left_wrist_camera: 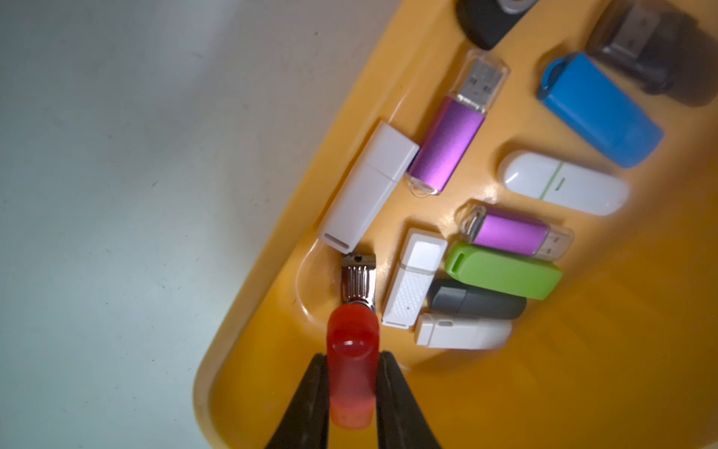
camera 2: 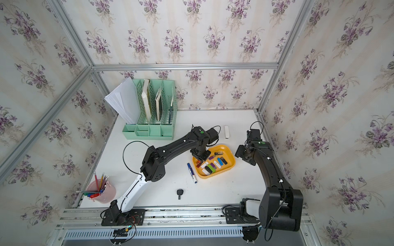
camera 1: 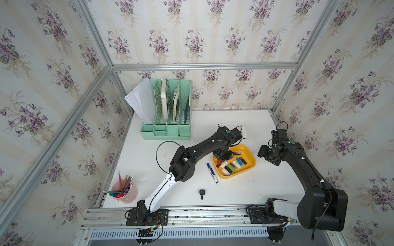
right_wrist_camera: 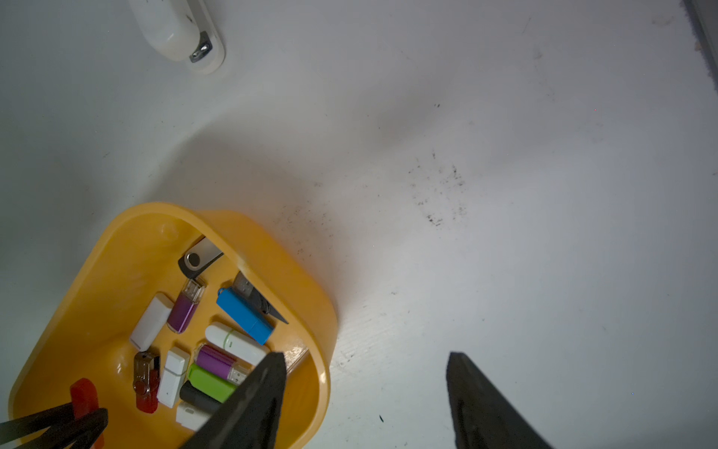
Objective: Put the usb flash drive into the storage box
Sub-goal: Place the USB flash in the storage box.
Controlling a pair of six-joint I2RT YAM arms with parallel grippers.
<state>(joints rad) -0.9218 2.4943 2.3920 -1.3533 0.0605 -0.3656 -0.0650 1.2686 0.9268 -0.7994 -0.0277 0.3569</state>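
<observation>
Left gripper (left_wrist_camera: 352,363) is pinching the red drive (left_wrist_camera: 351,342) by its sides, over the tray (left_wrist_camera: 582,369) at the corner nearest the marker (camera 1: 212,172). Can't tell if the drive touches the tray floor. Just past it a metal-clip drive (left_wrist_camera: 357,283) lies flat in the tray, with a green drive (left_wrist_camera: 505,272), a blue drive (left_wrist_camera: 600,110) and more around it. Right gripper (right_wrist_camera: 365,355) is spread and holds nothing, over the table (right_wrist_camera: 505,194) just beside the tray, opposite the marker side. Marker lies just beside the tray. Key (camera 1: 201,193) is well apart from it.

Floral wallpaper (camera 1: 191,32), white tabletop (camera 1: 255,191).
</observation>
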